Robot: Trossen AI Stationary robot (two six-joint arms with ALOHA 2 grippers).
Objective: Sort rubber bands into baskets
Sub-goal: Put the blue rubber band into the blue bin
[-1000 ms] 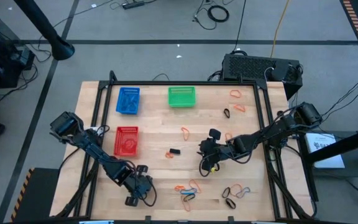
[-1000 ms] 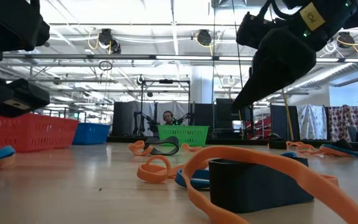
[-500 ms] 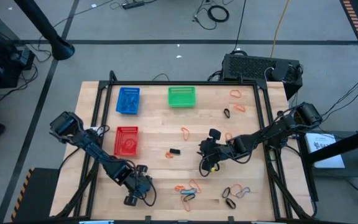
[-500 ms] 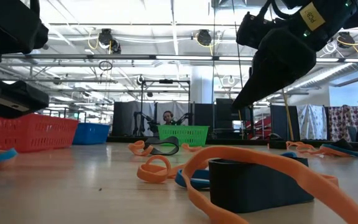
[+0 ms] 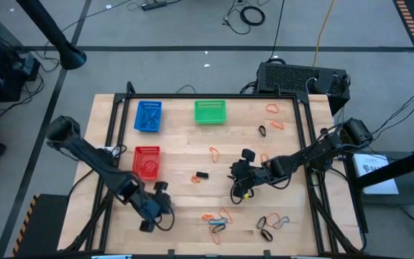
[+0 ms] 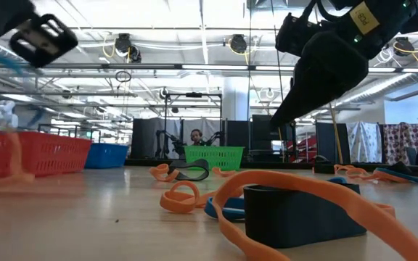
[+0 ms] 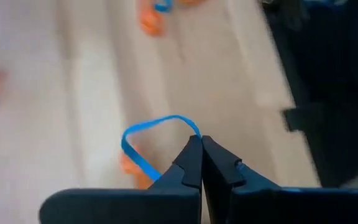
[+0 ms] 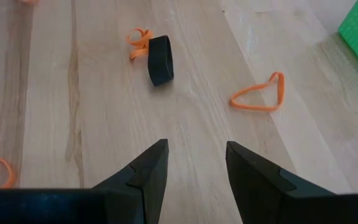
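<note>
My left gripper (image 7: 201, 144) is above the table's near left part (image 5: 165, 206), shut on a blue rubber band (image 7: 151, 134). An orange band (image 7: 129, 167) shows just beneath the blue loop; whether it hangs with it I cannot tell. My right gripper (image 8: 194, 155) hovers open over the table's middle right (image 5: 237, 185), with nothing between its fingers. Ahead of it a black band (image 8: 160, 59) and orange bands (image 8: 260, 93) lie flat on the wood. The blue basket and red basket (image 5: 146, 162) stand on the left, the green basket at the middle of the far edge. My left gripper pinches one spot of the blue band's loop (image 7: 194, 132) between its two fingertips. The fingers slant downward from the table's left. The rest of the loop stands out beyond the tips, lifted clear of the wood.
Loose bands lie in a cluster near the front edge (image 5: 218, 218), another cluster to its right (image 5: 272, 223), and several at the far right (image 5: 273, 108). A black band wrapped by an orange one (image 6: 296, 210) sits close to the low camera. A black box (image 5: 300, 79) stands behind the table.
My left gripper has risen and tipped, drifting slightly toward the table's left edge. The blue band, which lay on the wood beside an orange one, has come up off the table with it. My right arm has kept still.
</note>
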